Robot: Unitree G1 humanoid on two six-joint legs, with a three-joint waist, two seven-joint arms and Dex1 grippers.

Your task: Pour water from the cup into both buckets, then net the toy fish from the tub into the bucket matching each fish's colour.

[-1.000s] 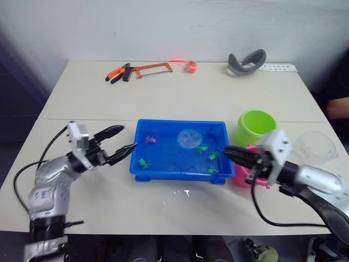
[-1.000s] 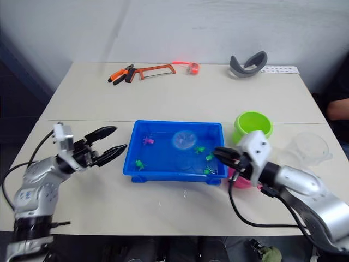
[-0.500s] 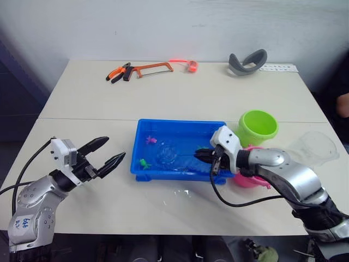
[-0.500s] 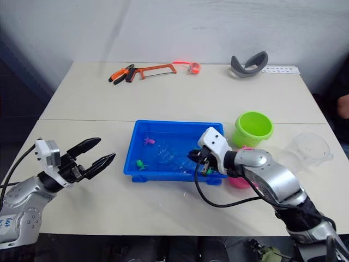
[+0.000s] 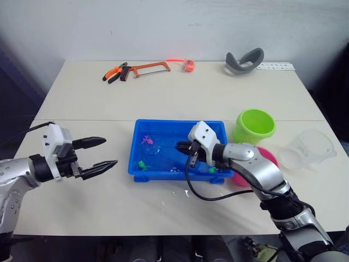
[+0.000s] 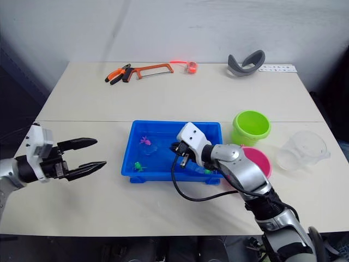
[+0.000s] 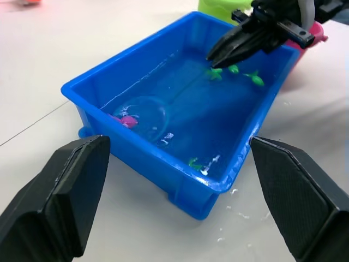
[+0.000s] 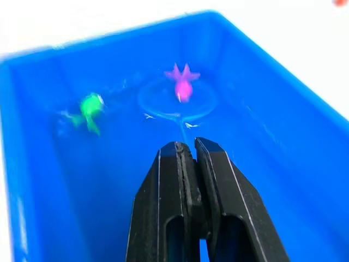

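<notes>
- While your right gripper [image 8: 188,150] clamps the net [image 8: 177,98] handle inside the tub [image 5: 143,172], a pink fish [image 8: 182,86] sits over the hoop.
- Your left gripper [image 5: 100,153] hovers beside the tub, fingers apart.

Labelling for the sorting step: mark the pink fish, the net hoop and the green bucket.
pink fish [image 8: 182,87], right wrist view, on its body.
net hoop [image 8: 150,107], right wrist view, on its light blue rim.
green bucket [image 5: 245,134], left eye view, on its outer wall.

tub [image 5: 143,170]: blue, holds water | pink fish [image 5: 146,140]: in tub, far-left part | green fish [image 5: 143,164]: near tub's front-left corner | right gripper [image 5: 181,146]: over tub's middle | left gripper [image 5: 103,153]: fingers spread, left of tub, apart | green bucket [image 5: 254,126]: right of tub
</notes>
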